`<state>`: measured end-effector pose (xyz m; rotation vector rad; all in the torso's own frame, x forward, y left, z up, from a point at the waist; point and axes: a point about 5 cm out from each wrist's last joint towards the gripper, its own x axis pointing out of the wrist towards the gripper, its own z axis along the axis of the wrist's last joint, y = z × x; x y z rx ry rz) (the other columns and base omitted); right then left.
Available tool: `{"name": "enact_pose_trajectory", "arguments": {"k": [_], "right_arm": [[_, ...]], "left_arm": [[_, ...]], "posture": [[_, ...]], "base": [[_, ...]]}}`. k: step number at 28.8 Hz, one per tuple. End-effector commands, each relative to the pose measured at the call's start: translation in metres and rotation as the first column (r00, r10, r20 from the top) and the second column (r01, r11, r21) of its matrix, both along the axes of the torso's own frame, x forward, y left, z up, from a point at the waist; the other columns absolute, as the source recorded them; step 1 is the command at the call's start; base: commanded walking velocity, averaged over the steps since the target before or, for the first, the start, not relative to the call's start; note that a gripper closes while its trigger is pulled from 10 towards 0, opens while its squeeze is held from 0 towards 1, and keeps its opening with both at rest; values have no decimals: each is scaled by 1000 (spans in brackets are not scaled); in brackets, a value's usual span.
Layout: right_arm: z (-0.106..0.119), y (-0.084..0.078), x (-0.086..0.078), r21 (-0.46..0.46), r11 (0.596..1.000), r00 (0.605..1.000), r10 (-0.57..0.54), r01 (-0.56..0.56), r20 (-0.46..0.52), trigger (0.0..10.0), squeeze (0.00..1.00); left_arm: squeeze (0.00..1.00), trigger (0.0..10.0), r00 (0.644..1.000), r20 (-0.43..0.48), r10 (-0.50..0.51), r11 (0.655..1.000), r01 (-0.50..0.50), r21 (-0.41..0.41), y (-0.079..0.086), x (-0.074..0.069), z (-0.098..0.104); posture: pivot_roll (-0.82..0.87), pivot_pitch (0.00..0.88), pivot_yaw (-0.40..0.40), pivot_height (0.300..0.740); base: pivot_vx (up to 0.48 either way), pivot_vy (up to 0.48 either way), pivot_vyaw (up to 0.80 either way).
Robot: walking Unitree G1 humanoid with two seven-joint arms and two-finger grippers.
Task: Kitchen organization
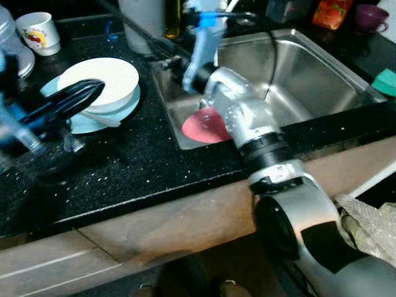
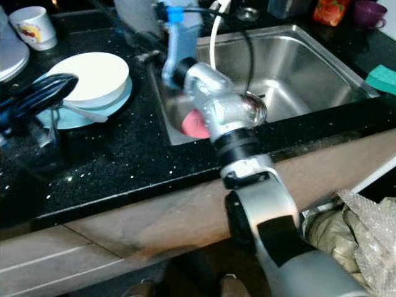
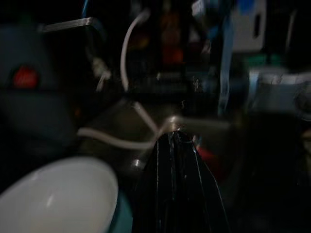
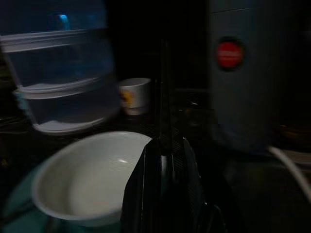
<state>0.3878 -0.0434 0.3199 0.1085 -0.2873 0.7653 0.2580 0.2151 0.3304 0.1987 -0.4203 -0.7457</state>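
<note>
**Both grippers at the speckled counter, by the stacked dishes**

Here I see a glossy black countertop [image 1: 142, 167] flecked with white, with a pale wooden front below it. On it sits a round white bowl [image 1: 102, 81], smooth and glossy, stacked on a pale blue plate [image 1: 83, 122]; a white spoon handle [image 2: 83, 112] lies across the plate's rim. My left gripper [image 1: 93, 93] hangs over the near edge of the bowl, its long black fingers pressed together into a point, clenched on nothing I can make out. The right arm, jointed silver metal, reaches across the brushed steel sink [image 1: 291, 74]; in its wrist view the right gripper [image 4: 163, 145] points past the same white bowl, fingers closed together and empty. A flat pink disc, perhaps a plate [image 1: 204, 127], lies on the sink floor beside the silver arm. A small white mug [image 1: 39, 32] with a printed picture stands at the back of the counter, well apart from the bowl. A teal sponge [image 2: 382, 78] rests at the sink's right rim.
</note>
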Motion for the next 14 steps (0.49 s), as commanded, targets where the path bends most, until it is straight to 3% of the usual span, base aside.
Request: {"name": "enact_pose_trajectory", "arguments": {"k": [1,4,5,9,10,14], "right_arm": [[-2,-14,0,16,999,999,-40,40,-13,784,0],[-7,-25,0,15,997,997,-71,71,-22,784,0],[-15,-42,-2,8,993,993,-115,115,-41,784,0],[-28,-60,-4,-12,986,984,-165,165,-68,824,0],[-37,-74,-7,-38,978,975,-207,205,-84,824,0],[-46,-89,-12,-66,965,960,-259,253,-104,941,0]], "left_arm": [[0,10000,999,-53,-6,1000,7,16,-9,8,-7],[0,10000,998,-67,2,999,1,34,-16,13,-10],[0,10000,996,-88,5,999,-1,47,-27,18,-14],[0,10000,994,-107,-22,999,26,35,-41,20,-19],[0,10000,992,-123,-30,999,35,42,-48,21,-25],[0,10000,988,-156,5,998,5,61,-53,26,-34]], "posture": [[54,144,16,740],[54,144,16,740],[56,151,22,740],[54,155,23,740],[53,158,23,740],[51,162,25,740]], "base": [[0,0,0],[0,0,0],[0,0,0],[0,0,0],[0,0,0],[0,0,0]]}}
